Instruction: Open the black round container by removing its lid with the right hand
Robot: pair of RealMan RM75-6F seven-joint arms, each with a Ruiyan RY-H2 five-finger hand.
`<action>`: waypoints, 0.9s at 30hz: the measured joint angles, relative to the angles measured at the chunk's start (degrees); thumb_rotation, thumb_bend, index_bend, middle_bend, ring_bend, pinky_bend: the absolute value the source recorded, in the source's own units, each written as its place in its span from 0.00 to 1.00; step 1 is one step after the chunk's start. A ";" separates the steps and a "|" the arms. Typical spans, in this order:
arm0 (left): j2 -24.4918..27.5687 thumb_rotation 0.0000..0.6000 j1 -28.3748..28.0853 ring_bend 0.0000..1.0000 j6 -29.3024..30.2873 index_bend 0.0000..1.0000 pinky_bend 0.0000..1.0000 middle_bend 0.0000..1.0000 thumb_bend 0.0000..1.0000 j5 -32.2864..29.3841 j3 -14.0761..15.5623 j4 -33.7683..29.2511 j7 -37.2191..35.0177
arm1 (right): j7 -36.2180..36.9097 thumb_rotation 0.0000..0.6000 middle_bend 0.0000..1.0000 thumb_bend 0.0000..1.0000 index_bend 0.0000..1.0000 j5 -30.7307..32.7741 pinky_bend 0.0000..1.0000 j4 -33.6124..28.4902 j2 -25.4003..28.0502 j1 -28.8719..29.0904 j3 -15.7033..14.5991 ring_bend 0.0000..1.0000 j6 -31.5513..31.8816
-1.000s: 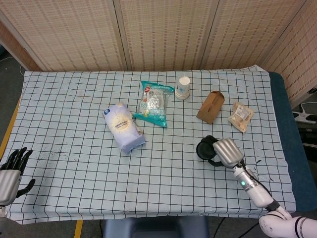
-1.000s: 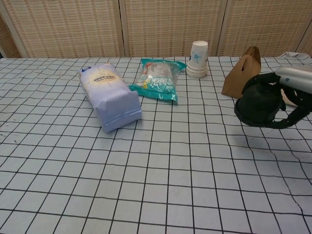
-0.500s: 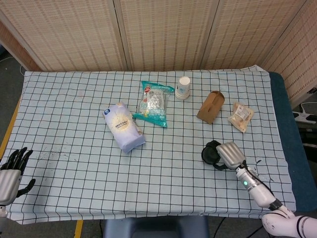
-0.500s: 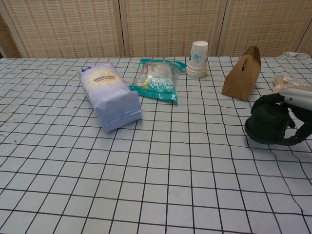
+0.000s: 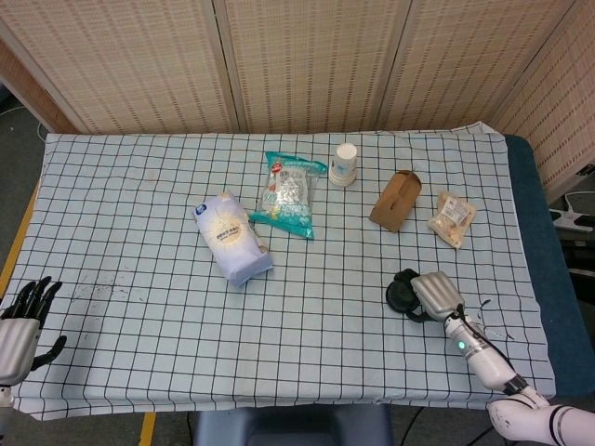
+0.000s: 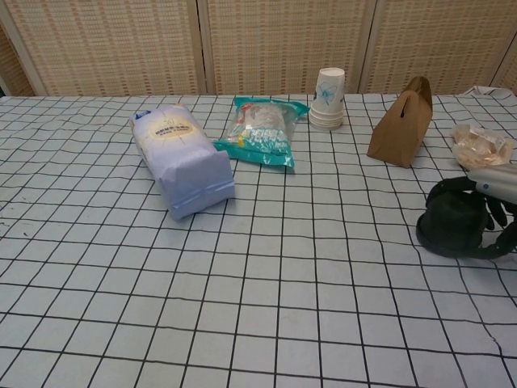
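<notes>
In the head view I see my right hand [image 5: 435, 293] at the near right part of the table, with its fingers wrapped over the black round container [image 5: 403, 294], which sits on the checked tablecloth [image 5: 139, 195] below the brown paper box [image 5: 396, 200]. From here the hand covers the right side of the container, and I cannot tell if the lid is separated from the body. My left hand [image 5: 20, 321] is at the near left edge of the table, its dark fingers spread apart and holding nothing. Further on the cloth lie a white bag [image 5: 232, 239], a teal snack packet [image 5: 290, 194], a stack of paper cups [image 5: 344, 163] and a small clear packet of snacks [image 5: 453, 217] to the right of the paper box. In the chest view the black round container [image 6: 452, 224] stands on the cloth at the right edge, and the dark fingers [image 6: 499, 212] of the right hand [image 6: 497, 214] curl around its top and its right side, so the hand grips it. The brown paper box [image 6: 401, 121] is behind it, well apart, and the clear snack packet [image 6: 480, 145] lies just behind the hand. The white bag [image 6: 182, 159], the teal packet [image 6: 261, 131] and the cups [image 6: 329, 99] are in the middle and far part. My left hand does not appear in this view.
</notes>
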 measured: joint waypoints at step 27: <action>-0.02 1.00 -0.08 0.00 -0.03 0.06 0.34 0.00 0.30 0.05 -0.02 -0.04 0.13 | 0.07 1.00 0.17 0.09 0.20 -1.27 0.19 -0.95 0.48 -1.94 0.62 0.01 4.80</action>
